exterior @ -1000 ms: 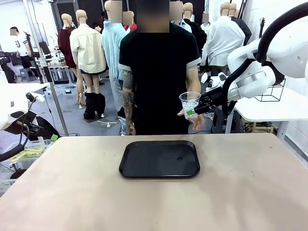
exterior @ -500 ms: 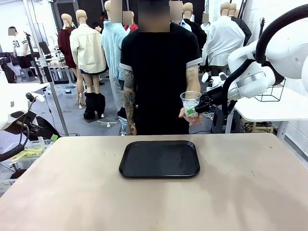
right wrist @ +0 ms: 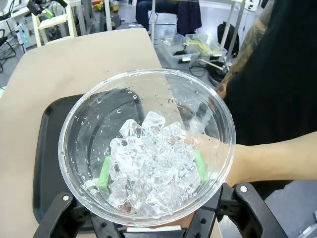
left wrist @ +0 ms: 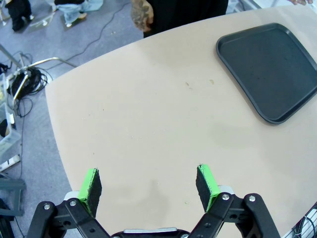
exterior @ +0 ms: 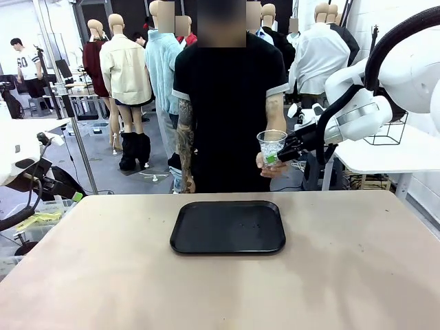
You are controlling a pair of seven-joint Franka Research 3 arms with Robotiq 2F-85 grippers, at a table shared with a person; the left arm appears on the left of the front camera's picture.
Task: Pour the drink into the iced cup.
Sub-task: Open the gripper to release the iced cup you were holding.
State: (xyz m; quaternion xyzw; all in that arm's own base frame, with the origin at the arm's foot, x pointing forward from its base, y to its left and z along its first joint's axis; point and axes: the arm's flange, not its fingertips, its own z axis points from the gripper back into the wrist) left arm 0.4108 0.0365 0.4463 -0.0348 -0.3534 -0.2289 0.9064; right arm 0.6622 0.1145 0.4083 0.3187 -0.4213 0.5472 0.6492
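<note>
The iced cup [exterior: 271, 145], clear plastic with ice cubes in the bottom, is held up beyond the table's far edge. My right gripper [exterior: 274, 159] is shut on its lower part. The right wrist view looks down into the iced cup [right wrist: 148, 148], and the green pads [right wrist: 104, 173] show through its wall. The person's hand [exterior: 265, 167] wraps around the cup's base from the far side. My left gripper [left wrist: 148, 181] hangs open above bare tabletop, with nothing between its fingers [left wrist: 90, 184]. The drink and its dispenser jar are out of view.
A black tray [exterior: 227, 227] lies on the beige table [exterior: 344, 275] at the middle, nearer the far edge, also seen as the tray [left wrist: 272, 69] in the left wrist view. The person stands right behind the table.
The person's hand has stayed at the cup's base. Cup and right gripper have shifted very slightly; the left arm has stayed still.
</note>
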